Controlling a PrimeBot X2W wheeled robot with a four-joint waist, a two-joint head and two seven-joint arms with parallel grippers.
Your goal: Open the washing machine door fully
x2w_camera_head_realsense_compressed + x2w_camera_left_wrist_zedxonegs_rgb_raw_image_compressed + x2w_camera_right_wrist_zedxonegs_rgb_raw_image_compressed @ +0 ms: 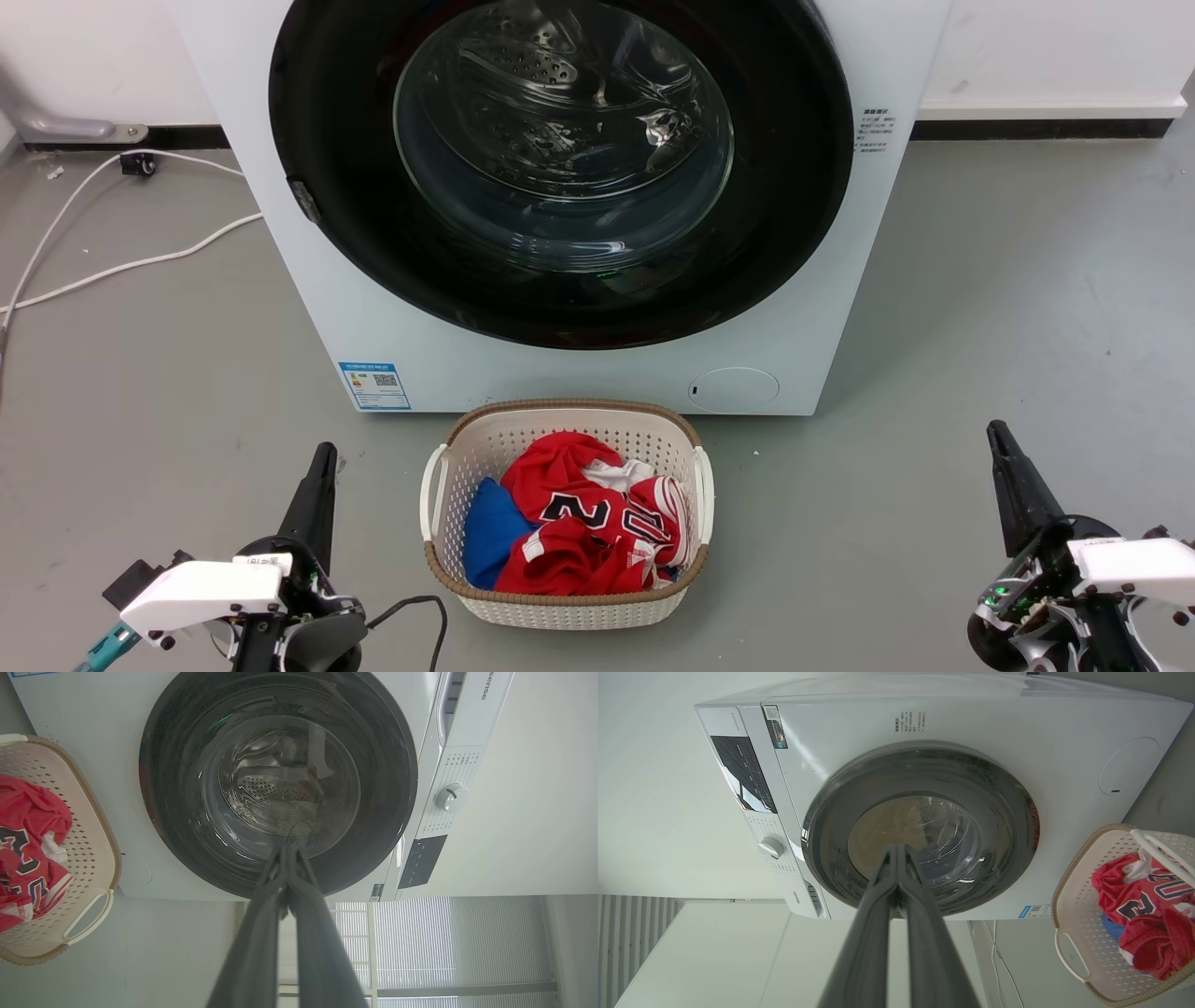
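The washing machine door [560, 168] is closed. The panel [481, 700] reads "sense" and the jersey [579, 551] shows "20". The left claw [324, 452] and right claw [995, 427] are pressed together, empty.

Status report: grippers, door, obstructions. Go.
Left gripper shut, empty; right gripper same, both short of the machine. Washing machine door closed, untouched. Laundry basket with clothes sits right before the machine, below the door.

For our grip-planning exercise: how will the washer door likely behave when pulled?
The door looks rigid and heavy, with a glass centre, so it probably swings as one piece. Its glossy rim is likely slippery to grip.
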